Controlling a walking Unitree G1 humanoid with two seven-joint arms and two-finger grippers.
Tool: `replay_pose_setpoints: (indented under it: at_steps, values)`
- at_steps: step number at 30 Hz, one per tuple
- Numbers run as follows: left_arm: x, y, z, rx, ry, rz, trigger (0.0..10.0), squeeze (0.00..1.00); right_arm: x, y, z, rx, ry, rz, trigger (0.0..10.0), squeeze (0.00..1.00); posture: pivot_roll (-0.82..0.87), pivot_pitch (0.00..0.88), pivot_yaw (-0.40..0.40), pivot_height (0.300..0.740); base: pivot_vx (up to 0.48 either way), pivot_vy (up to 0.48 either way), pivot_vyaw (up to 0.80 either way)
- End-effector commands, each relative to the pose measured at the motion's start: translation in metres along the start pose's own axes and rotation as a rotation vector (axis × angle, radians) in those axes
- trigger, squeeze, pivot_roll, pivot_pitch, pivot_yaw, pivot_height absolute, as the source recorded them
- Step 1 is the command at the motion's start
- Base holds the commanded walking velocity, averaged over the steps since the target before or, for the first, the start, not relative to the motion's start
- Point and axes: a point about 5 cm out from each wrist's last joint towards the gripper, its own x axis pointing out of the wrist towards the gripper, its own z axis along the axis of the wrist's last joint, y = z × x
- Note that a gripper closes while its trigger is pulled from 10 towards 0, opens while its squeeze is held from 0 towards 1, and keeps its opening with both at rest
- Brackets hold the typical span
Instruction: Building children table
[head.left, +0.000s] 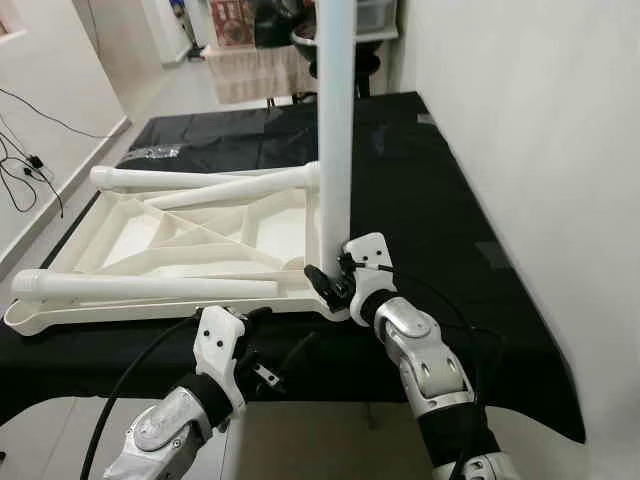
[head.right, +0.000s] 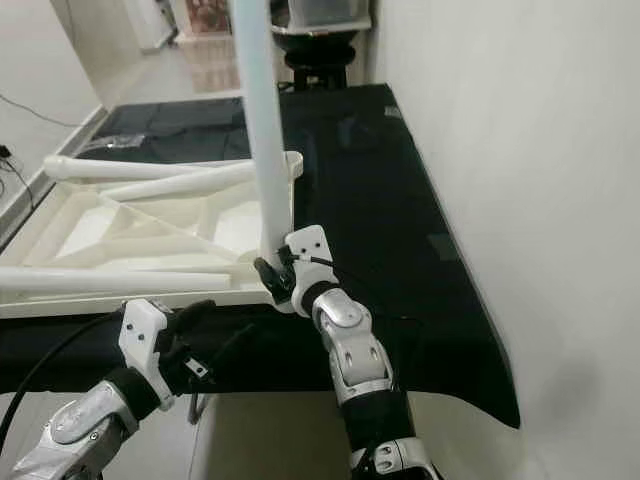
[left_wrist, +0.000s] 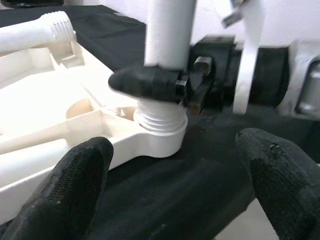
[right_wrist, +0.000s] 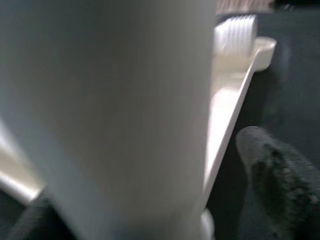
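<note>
Nearest, the left gripper (head.left: 262, 350) hangs with fingers spread and empty by the black-covered table's (head.left: 440, 190) front edge. Just beyond, the right gripper (head.left: 328, 283) is open around the base of the upright white leg (head.left: 334, 130), whose top is cut off. The leg's thread sits in the corner socket of the upside-down tabletop (head.left: 130, 235), where more legs (head.left: 150, 287) lie.
</note>
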Motion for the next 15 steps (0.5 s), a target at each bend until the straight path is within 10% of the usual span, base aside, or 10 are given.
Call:
replay_pose_setpoints:
  at_steps: [1,5,6,15]
  values:
    - [-0.004,0.006,-0.005,0.008,0.029,0.031,10.0,0.00,-0.005,-0.002,0.004,0.003,-0.016,-0.009,10.0,1.00,-0.07,0.096,0.078,0.740,0.000,0.000,0.00]
    - [-0.005,0.008,-0.005,0.017,0.023,0.067,10.0,0.00,-0.018,-0.005,0.005,-0.011,-0.035,0.007,10.0,0.99,-0.07,0.097,0.078,0.740,0.000,0.000,0.00]
    - [-0.008,0.010,-0.004,0.030,0.019,0.113,10.0,0.00,-0.031,-0.011,0.002,-0.024,-0.048,0.010,10.0,0.00,-0.07,0.101,0.078,0.740,0.000,0.000,0.00]
    - [-0.024,0.011,-0.005,0.077,0.011,0.274,10.0,0.00,-0.078,-0.026,-0.005,-0.075,-0.083,-0.003,10.0,0.00,-0.07,0.102,0.080,0.740,0.000,0.000,0.00]
